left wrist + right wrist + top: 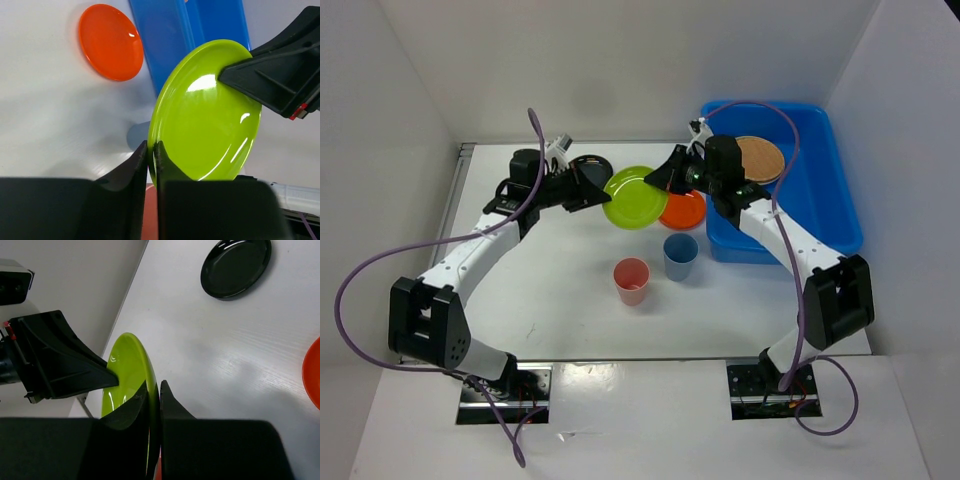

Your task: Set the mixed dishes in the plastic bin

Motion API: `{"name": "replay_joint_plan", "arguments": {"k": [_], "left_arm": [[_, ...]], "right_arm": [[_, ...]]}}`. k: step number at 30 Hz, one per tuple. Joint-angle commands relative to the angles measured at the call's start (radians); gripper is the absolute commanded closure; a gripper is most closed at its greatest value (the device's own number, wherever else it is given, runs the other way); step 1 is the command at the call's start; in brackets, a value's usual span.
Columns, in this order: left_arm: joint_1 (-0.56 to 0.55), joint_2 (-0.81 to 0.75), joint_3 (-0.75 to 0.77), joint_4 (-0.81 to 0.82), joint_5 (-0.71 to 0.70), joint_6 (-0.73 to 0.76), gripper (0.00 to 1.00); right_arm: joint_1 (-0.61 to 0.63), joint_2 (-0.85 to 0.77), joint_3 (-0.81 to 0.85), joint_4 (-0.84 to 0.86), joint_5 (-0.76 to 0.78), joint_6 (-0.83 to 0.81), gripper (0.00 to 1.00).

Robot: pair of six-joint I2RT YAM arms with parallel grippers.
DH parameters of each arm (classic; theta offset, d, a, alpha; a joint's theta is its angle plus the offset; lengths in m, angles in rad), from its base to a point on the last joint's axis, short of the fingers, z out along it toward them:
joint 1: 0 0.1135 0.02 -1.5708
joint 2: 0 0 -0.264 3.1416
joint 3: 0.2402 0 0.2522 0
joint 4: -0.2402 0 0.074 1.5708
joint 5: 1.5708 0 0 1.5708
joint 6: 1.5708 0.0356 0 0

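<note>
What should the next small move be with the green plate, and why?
Probably the left end effector should open and let go. It and the right end effector both pinch the rim of the lime green plate, and the right one sits nearer the blue bin.

We count four round dishes: one lime green plate (635,196), one orange plate (683,209), one black plate (595,162), one tan dish (760,158). Two cups mid-frame: pink cup (631,280), blue cup (680,256). One blue bin (825,195), upper right.
</note>
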Motion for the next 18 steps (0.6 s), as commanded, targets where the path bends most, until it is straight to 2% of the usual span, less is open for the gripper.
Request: {"name": "replay_joint_plan", "arguments": {"k": [1,3,4,5,7,8,9,13,14,18], "left_arm": [[-0.039,-0.022,0.053,0.060,0.040,0.027,0.83],[-0.039,-0.022,0.053,0.031,0.001,0.050,0.76],[-0.039,-0.011,0.070,0.010,-0.015,0.064,0.48],[-0.029,-0.011,0.092,-0.009,-0.035,0.075,0.34],[-0.002,-0.011,0.092,-0.021,-0.071,0.086,0.16],[0.031,-0.011,0.092,-0.032,-0.089,0.086,0.11],[0.050,-0.011,0.092,-0.032,-0.144,0.086,0.00],[0.131,0.059,0.092,-0.015,-0.314,0.058,0.00],[0.165,0.087,0.092,0.011,-0.334,0.044,0.00],[0.226,0.292,0.102,0.094,-0.345,-0.032,0.00]], "right_arm": [[0.009,-0.006,0.031,0.010,0.044,0.009,1.00],[0.000,-0.041,0.031,0.010,0.044,0.018,1.00],[-0.012,-0.056,0.031,0.010,0.056,0.029,1.00],[-0.038,-0.096,0.022,0.010,0.076,0.029,1.00],[-0.077,-0.136,0.021,-0.006,0.160,0.040,1.00],[-0.129,-0.168,0.021,-0.024,0.183,0.040,1.00],[-0.158,-0.181,0.021,-0.024,0.233,0.049,1.00],[-0.304,-0.201,0.000,-0.021,0.368,0.098,1.00],[-0.366,-0.201,-0.018,0.009,0.390,0.118,1.00],[-0.492,-0.117,-0.067,0.120,0.485,0.222,1.00]]}}
